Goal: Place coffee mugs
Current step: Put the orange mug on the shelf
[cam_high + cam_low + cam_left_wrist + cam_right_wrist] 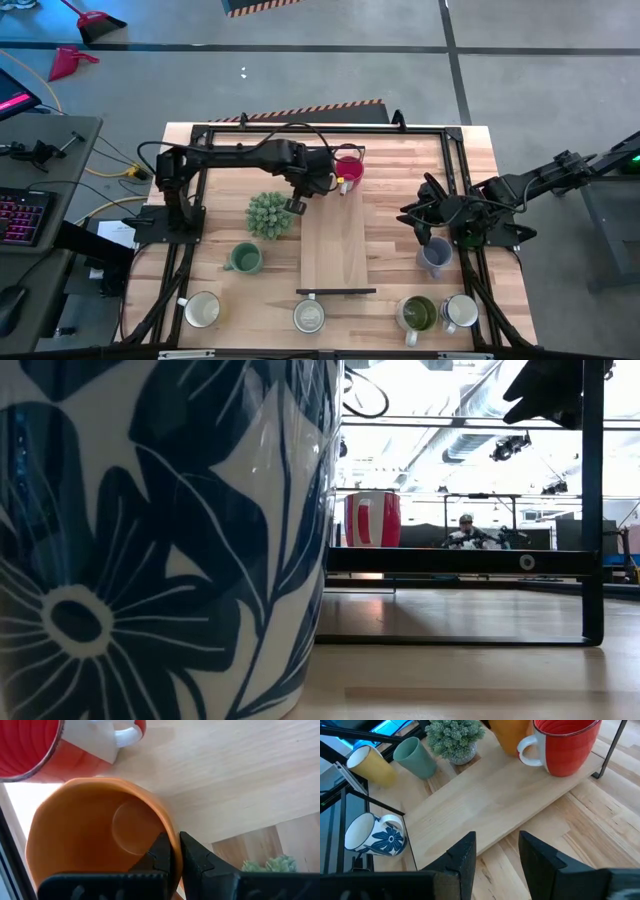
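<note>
Looking down from above, the left gripper (pixel 335 183) sits at the far end of the raised wooden board (pixel 334 255), beside the red mug (pixel 349 168), while the right gripper (pixel 425 222) hovers over the lavender mug (pixel 434 256) near the table's right side; a teal mug (pixel 243 259), a cream mug (pixel 201 309), a patterned mug (pixel 309 316), an olive mug (pixel 418 313) and a white mug (pixel 460 311) stand along the near part of the table (pixel 480 160), with the potted plant (pixel 270 214) left of the board. From table height, the blue-flowered patterned mug fills the foreground and the red mug stands upright on the far end of the board. The left wrist camera shows the fingers (pixel 165 855) pinched shut on the wall of the orange mug (pixel 90 827), one inside and one outside, just beside the red mug. The right wrist camera shows its fingers (pixel 465 855) spread apart and empty above the board's edge. These mugs look stiff, glazed and slick, probably fairly heavy and breakable, so a rim pinch opposite the handle seems the sensible hold, set down gently.
</note>
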Controlling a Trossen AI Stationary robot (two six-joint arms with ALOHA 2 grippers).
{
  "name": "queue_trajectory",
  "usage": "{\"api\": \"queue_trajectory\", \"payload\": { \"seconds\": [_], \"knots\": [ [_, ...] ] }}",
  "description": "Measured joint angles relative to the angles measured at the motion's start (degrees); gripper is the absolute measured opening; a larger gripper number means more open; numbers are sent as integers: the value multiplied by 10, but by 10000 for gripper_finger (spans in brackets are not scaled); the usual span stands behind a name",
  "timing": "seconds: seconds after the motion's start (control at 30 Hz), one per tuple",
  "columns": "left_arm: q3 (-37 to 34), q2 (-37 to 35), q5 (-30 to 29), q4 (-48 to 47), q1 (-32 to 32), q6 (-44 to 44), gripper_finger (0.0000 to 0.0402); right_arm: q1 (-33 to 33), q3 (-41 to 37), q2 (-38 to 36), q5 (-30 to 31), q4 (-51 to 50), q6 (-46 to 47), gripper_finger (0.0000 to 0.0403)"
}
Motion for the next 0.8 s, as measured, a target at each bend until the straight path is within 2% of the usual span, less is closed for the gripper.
{"api": "queue_trajectory", "payload": {
  "seconds": [0.8],
  "knots": [
    [0,1,0,15,5,-10,5,0,0,0,-1,1,-3,126]
  ]
}}
